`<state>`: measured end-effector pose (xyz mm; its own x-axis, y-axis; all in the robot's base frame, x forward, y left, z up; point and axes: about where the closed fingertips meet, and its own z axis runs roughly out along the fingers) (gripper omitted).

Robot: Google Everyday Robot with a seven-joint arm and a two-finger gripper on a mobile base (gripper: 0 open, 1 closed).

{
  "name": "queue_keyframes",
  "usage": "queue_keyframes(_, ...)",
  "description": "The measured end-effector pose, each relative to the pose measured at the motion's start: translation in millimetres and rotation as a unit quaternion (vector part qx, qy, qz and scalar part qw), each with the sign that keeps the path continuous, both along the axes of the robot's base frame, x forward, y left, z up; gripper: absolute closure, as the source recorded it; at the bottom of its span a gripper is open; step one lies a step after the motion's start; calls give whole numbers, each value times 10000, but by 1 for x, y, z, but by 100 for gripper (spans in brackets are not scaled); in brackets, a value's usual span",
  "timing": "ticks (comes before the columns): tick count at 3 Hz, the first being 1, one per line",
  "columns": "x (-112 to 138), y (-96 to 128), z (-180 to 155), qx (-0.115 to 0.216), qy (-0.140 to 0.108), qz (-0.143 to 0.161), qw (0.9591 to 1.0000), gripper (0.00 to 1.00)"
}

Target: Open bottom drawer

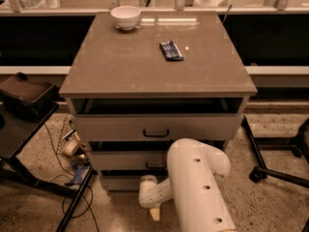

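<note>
The gripper (154,211) is hanging low beneath the front edge of the counter (145,66), just before the bottom drawer (120,181), likely positioning to pull it, though whether it is clenched cannot be told.

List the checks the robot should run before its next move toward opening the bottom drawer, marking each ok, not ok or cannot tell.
1. Bottom drawer front in view: ok, its left part shows.
2. Its handle in view: not ok, the arm covers it.
3. Gripper low in front of the bottom drawer: ok.
4. Gripper on the handle: cannot tell.
5. Bowl and blue packet set back from the cabinet top front edge: ok.
</note>
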<state>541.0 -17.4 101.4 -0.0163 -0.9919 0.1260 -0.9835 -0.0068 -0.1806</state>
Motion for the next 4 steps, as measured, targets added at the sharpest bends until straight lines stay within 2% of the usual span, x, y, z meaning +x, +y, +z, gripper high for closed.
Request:
queue_keyframes(1, 7, -4, -10, -41, 129, -63, 9999, 34)
queue_keyframes(2, 14, -5, -10, 2, 252, -247, 9994, 58)
queue_keyframes(3, 8, -6, -9, 22, 217, -230, 9995, 81)
queue_keyframes(4, -9, -7, -1, 109, 67, -261, 9996, 100)
